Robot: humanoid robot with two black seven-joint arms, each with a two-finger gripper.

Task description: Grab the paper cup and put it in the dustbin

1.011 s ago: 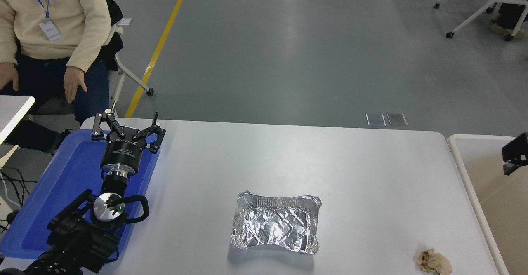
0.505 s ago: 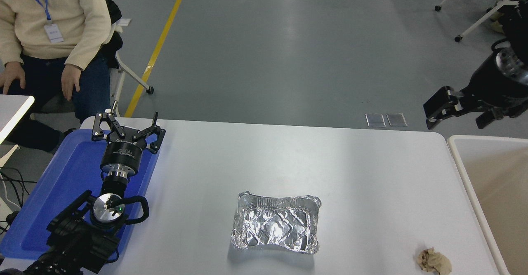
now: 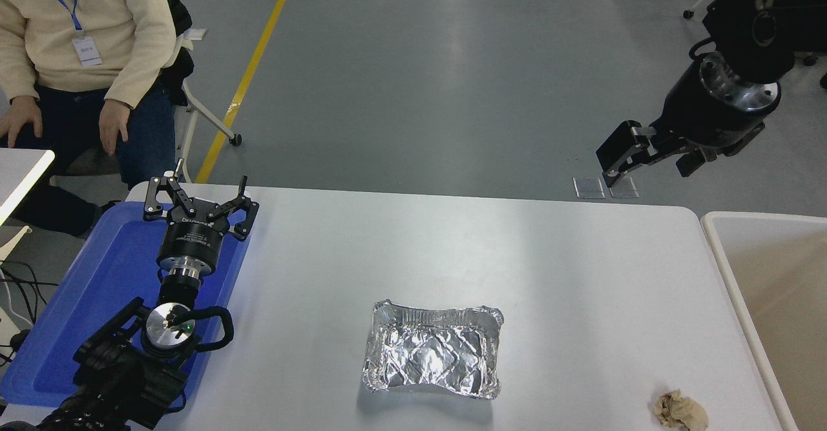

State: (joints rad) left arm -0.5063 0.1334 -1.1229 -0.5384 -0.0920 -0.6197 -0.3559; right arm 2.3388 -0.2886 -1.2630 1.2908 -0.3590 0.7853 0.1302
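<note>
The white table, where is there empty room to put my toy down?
The white table has a wide bare stretch beyond the crinkled silver foil tray, and more between that tray and the white-rimmed beige dustbin. The near right corner holds a crumpled brown paper wad. The left edge is crowded: the blue plastic tray lies under the parked left pincer.

Before me, a foil tray [image 3: 431,353] sits near the middle of the white table [image 3: 452,250]; a brown paper wad [image 3: 678,410] lies well right of it; a blue tray [image 3: 97,289] covers the left edge; a person [image 3: 77,50] sits beyond it.
</note>
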